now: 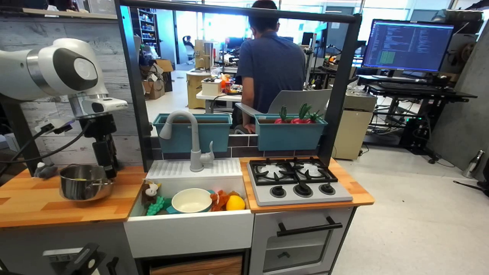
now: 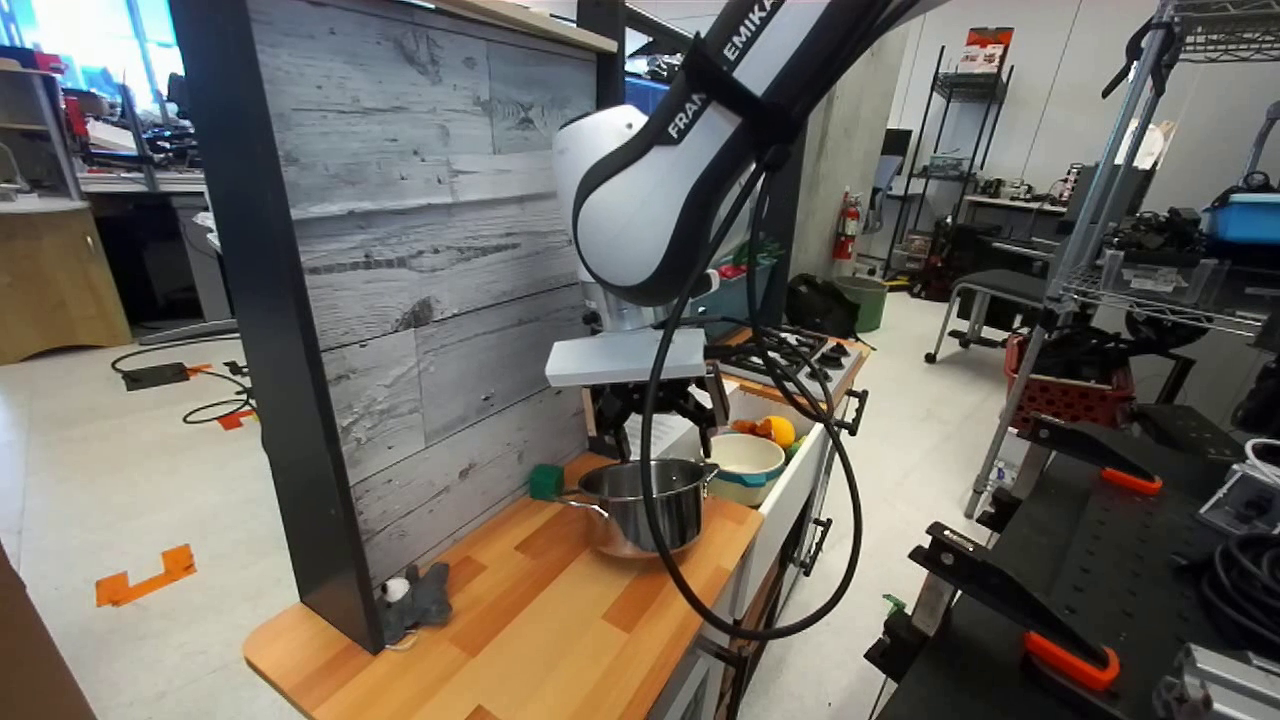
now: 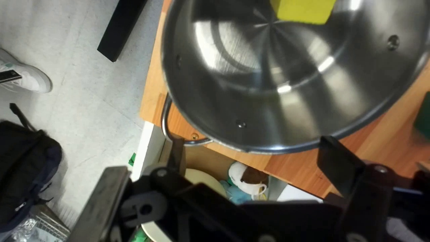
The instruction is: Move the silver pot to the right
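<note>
The silver pot (image 1: 86, 187) stands upright on the wooden counter left of the sink in an exterior view. It also shows in an exterior view (image 2: 655, 520), with a wire handle on each side, and fills the upper part of the wrist view (image 3: 285, 117). A yellow block (image 3: 305, 10) lies inside it. My gripper (image 3: 252, 143) is open, with nothing between its fingers. In the wrist view one fingertip overlaps the pot's loop handle and the other overlaps the rim; I cannot tell whether they touch. The gripper points down at the pot's sink side in both exterior views (image 1: 110, 173) (image 2: 665, 450).
The white sink (image 1: 187, 236) right of the counter holds a cream bowl (image 1: 191, 200) and several toys. A tall faucet (image 1: 195, 149) rises behind it. The stove (image 1: 301, 196) is farther right. A green block (image 2: 546, 481) and grey plush (image 2: 420, 600) lie by the wooden wall (image 2: 440, 250).
</note>
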Available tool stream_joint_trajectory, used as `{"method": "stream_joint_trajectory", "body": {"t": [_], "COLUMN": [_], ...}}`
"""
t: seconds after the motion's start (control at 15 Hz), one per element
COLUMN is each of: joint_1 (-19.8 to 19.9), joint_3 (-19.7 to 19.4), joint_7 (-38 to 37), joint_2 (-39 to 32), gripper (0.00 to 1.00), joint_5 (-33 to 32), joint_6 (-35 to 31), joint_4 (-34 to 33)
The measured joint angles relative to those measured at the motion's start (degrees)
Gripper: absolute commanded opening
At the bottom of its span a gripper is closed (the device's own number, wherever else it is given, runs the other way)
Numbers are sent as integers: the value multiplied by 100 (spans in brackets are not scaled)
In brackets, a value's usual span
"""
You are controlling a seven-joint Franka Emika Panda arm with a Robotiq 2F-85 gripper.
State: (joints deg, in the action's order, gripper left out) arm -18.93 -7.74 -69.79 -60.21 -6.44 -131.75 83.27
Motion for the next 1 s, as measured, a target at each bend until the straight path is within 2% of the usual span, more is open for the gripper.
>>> {"method": "stream_joint_trajectory", "body": {"t": [0.47,1.0], "joint_1": [-391,-553], "joint_3": [-144,-323], "joint_7": [-50,-53], "joint_2": [26,87], "gripper": [100,100], "joint_5": [-568,-661], "joint_6": [-517,-665], "joint_4": [118,271]}}
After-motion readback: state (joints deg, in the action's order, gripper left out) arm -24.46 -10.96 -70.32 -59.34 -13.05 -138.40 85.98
